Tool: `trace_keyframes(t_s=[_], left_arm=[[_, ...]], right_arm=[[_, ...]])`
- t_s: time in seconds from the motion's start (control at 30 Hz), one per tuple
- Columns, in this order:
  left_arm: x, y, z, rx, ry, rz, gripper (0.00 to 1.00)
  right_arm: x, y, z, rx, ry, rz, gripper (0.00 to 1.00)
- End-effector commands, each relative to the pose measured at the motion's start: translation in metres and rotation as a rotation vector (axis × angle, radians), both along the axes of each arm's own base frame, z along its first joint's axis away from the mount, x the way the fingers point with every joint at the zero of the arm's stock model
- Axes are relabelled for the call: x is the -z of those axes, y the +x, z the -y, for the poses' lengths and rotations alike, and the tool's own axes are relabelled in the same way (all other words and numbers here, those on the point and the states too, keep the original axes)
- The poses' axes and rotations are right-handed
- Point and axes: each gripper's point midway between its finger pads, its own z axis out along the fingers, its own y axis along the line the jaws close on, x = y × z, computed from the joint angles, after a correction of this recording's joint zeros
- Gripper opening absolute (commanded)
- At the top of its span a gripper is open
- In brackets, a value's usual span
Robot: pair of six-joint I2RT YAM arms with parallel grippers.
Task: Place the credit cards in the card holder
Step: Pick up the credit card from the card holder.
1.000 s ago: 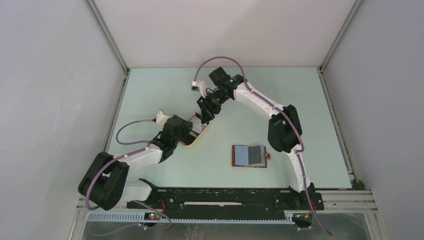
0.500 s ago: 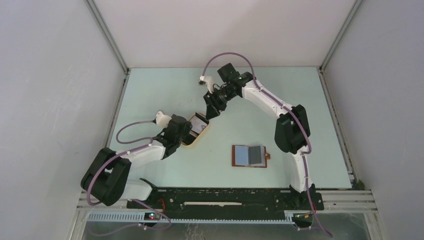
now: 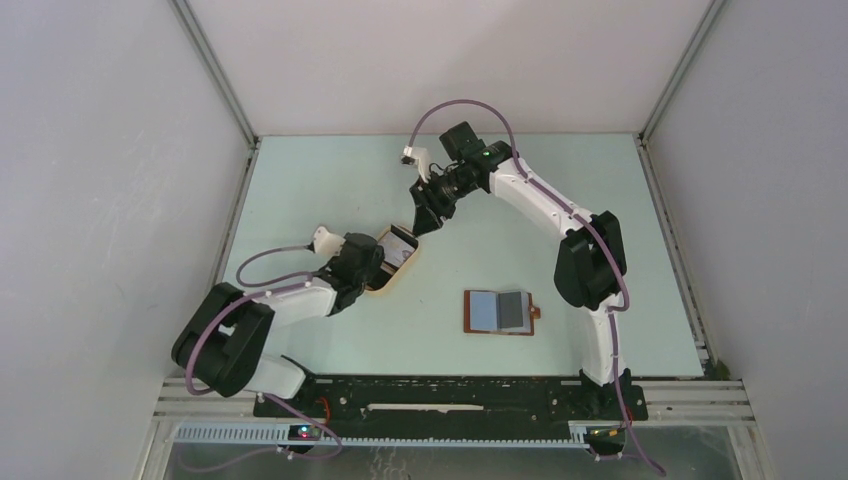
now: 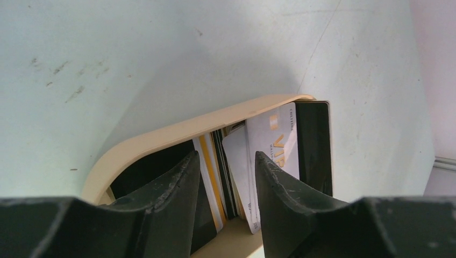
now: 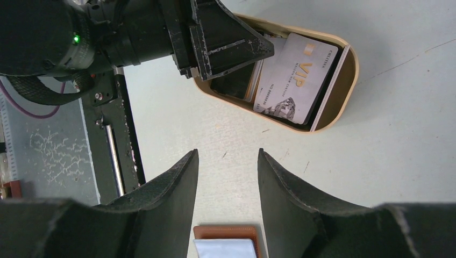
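Note:
The credit cards (image 4: 271, 145) stand on edge in an oval tan tray (image 4: 177, 131); the front one is white with gold "VIP" lettering (image 5: 296, 78). My left gripper (image 4: 226, 164) is open inside the tray, its fingers straddling several cards without pinching them. It also shows in the top view (image 3: 375, 262). My right gripper (image 5: 227, 156) is open and empty, hovering above the table just beyond the tray (image 3: 420, 215). The card holder (image 3: 498, 312) lies open on the table with a bluish-white card and a grey card on its halves. Its brown edge shows in the right wrist view (image 5: 226, 232).
The tan tray (image 3: 400, 255) sits left of centre, the card holder to its right. The black base rail (image 3: 450, 395) runs along the near edge. Grey walls enclose the table on three sides.
My right gripper has drawn back from the tray, up and slightly to the right. My left gripper stays at the tray while its arm has shifted a little.

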Motion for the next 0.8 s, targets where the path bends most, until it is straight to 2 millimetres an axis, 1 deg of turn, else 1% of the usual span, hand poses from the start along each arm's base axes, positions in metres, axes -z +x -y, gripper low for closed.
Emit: trace_keyframes(t_s=[0.0, 0.07, 0.3, 0.6, 0.77], left_arm=[[-0.018, 0.019, 0.005, -0.037, -0.037, 0.075, 0.47], [-0.017, 0.020, 0.006, -0.039, -0.047, 0.083, 0.43], [-0.014, 0.023, 0.007, -0.047, -0.060, 0.086, 0.39], [-0.009, 0.023, 0.006, -0.057, -0.044, 0.050, 0.38], [-0.008, 0.025, 0.008, -0.051, -0.050, 0.050, 0.32]], right_arm=[[-0.033, -0.004, -0.002, -0.009, 0.063, 0.056, 0.53], [-0.034, -0.004, -0.002, -0.011, 0.064, 0.058, 0.53], [-0.036, -0.006, -0.002, -0.020, 0.070, 0.058, 0.53], [-0.039, -0.008, -0.002, -0.021, 0.076, 0.059, 0.52], [-0.041, -0.009, -0.001, -0.027, 0.081, 0.059, 0.52]])
